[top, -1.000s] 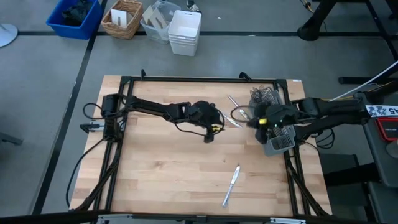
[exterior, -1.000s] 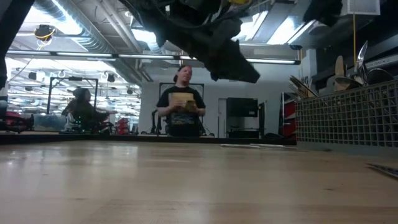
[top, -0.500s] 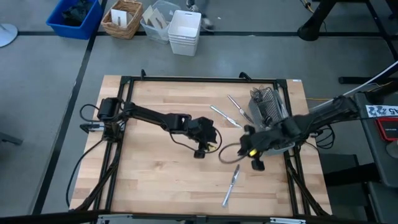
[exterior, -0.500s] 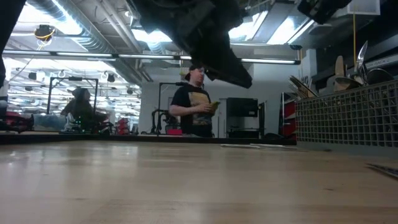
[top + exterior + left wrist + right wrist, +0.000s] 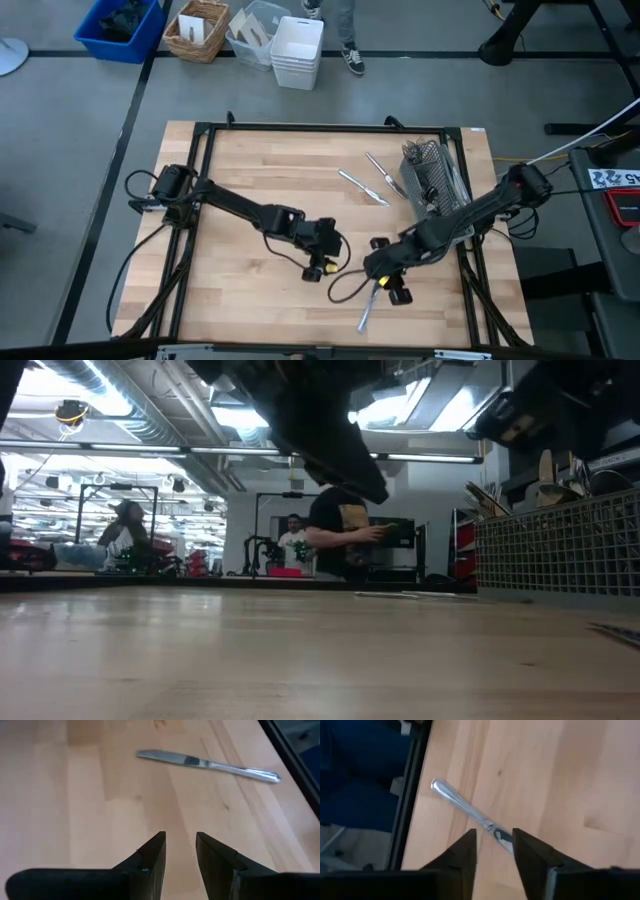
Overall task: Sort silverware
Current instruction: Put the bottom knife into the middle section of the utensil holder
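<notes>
Silverware for you now is the slim shiny metal table knife (image 5: 470,815) lying flat on the desk (image 5: 250,170) near-right, well below the right gripper's (image 5: 388,285) released fingers; left gripper (image 5: 318,266) empty, parted; careless closing could skid it away.

A slim shiny silver-coloured metal table knife (image 5: 369,306) is lying flat on the table near its near right edge. Two more slim silver pieces (image 5: 362,187) are lying flat farther back. Other shiny silverware handles (image 5: 560,470) are standing upright at the right.
</notes>
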`<state>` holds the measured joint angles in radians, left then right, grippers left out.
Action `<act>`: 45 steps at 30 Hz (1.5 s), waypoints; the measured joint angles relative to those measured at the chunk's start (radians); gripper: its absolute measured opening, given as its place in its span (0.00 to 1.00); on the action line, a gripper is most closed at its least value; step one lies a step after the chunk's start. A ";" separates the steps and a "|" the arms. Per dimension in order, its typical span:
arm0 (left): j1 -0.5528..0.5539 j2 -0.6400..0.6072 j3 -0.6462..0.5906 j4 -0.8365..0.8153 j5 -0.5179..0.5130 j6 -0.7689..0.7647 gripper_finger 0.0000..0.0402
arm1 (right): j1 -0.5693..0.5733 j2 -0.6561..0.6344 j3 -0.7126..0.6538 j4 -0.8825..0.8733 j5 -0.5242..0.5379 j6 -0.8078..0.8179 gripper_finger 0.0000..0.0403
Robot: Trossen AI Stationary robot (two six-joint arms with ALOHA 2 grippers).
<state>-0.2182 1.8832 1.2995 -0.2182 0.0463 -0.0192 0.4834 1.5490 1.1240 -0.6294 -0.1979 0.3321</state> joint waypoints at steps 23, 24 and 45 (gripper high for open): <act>-0.149 0.000 0.000 -0.032 -0.080 -0.053 0.25 | 0.164 0.310 0.000 0.159 0.191 -0.315 0.39; -0.151 0.000 0.000 -0.032 -0.084 -0.053 0.25 | 0.164 0.318 0.000 0.159 0.196 -0.315 0.39; -0.155 0.000 0.000 -0.034 -0.084 -0.053 0.25 | 0.159 0.356 0.003 0.164 0.236 -0.193 0.06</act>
<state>-0.3737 1.8835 1.2995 -0.2523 -0.0380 -0.0719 0.6422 1.9049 1.1275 -0.4657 0.0376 0.1390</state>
